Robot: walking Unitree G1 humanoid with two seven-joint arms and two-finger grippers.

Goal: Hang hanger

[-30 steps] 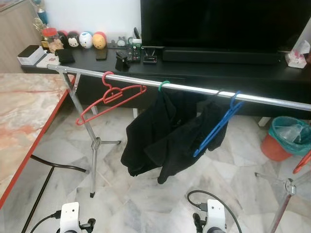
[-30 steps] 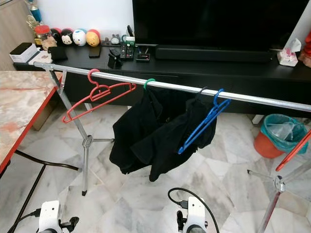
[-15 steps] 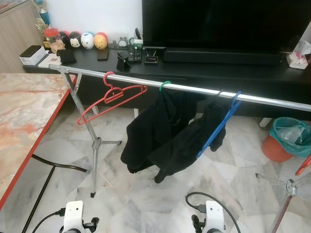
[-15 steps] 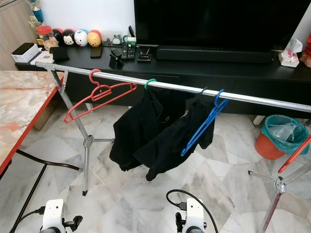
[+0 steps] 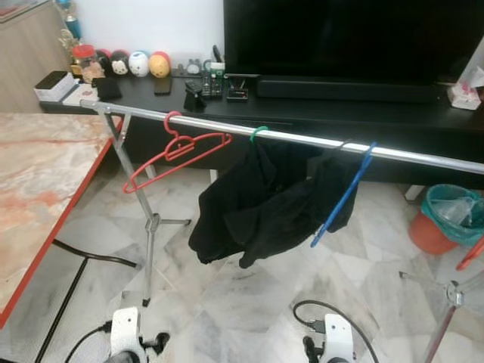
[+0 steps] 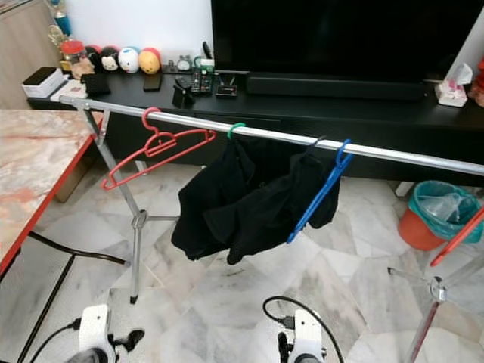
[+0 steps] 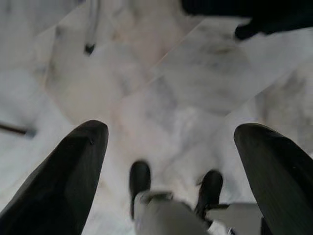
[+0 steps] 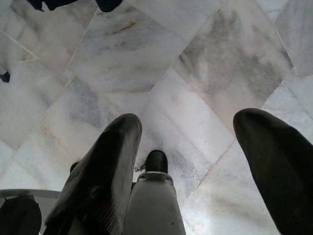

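Rail: a silver clothes rail [image 5: 302, 141] runs across the room in front of a black TV console [image 5: 393, 113].
Red hanger: the red hanger [image 5: 175, 150] hangs by its hook near the rail's left end, tilted, bare.
Black garments: black clothes [image 5: 261, 204] hang mid-rail, one from a green hook [image 5: 258, 133].
Blue hanger: the blue hanger [image 5: 344, 195] hangs just right of the clothes, touching them.
Left gripper: the left gripper [image 7: 171, 142] hangs low over the marble floor [image 5: 227, 302] — fingers spread wide, empty.
Right gripper: the right gripper [image 8: 188, 137] likewise hangs low — fingers wide apart, holding nothing.
Bin: an orange bin [image 5: 446, 219] stands at the right.
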